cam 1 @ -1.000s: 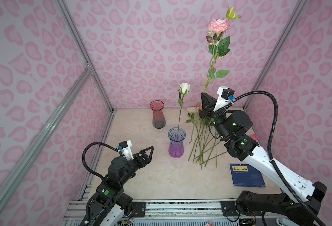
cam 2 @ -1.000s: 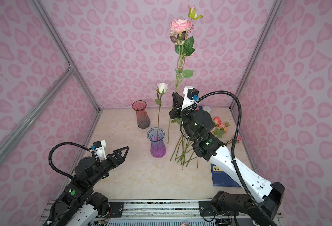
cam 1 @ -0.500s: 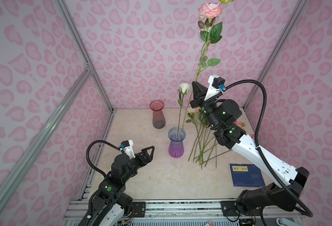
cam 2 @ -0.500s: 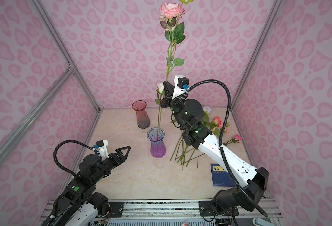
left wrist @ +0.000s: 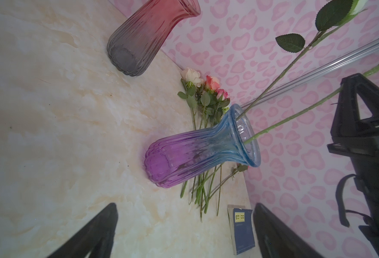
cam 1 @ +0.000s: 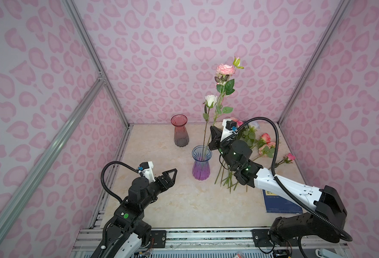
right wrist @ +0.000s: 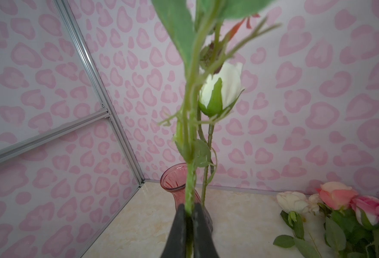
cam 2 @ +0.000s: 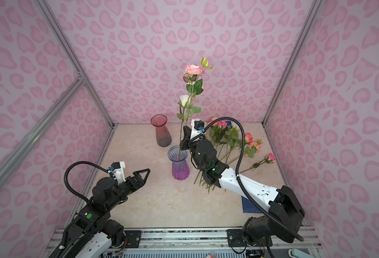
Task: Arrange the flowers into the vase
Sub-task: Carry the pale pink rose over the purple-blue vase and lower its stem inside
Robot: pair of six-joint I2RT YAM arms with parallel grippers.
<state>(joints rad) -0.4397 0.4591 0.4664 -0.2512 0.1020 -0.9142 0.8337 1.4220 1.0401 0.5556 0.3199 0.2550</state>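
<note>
A purple-and-blue glass vase (cam 1: pixel 201 165) (cam 2: pixel 179 165) (left wrist: pixel 195 156) stands mid-table with a white rose (cam 1: pixel 210 101) (cam 2: pixel 184 100) (right wrist: pixel 224 89) upright in it. My right gripper (cam 1: pixel 213 131) (cam 2: pixel 185 131) (right wrist: pixel 190 207) is shut on the green stem of a tall pink rose (cam 1: pixel 225 69) (cam 2: pixel 192 68), just above and right of the vase mouth. In the left wrist view that stem's lower end reaches into the mouth beside the white rose's stem. More flowers (cam 1: pixel 251 138) (cam 2: pixel 226 136) (left wrist: pixel 206 96) lie on the table to the right. My left gripper (cam 1: pixel 171 173) (cam 2: pixel 145 173) (left wrist: pixel 185 207) hangs open and empty left of the vase.
A red-to-grey glass vase (cam 1: pixel 180 131) (cam 2: pixel 162 131) (left wrist: pixel 143 38) (right wrist: pixel 172 176) stands empty behind the purple one near the back wall. A blue book (cam 1: pixel 277 201) (cam 2: pixel 248 206) (left wrist: pixel 243 230) lies at the front right, partly under the right arm. Pink patterned walls close in three sides.
The right gripper has come down and leftward with the pink rose, bringing its stem end into the purple vase's mouth. The left arm has stayed almost still.
</note>
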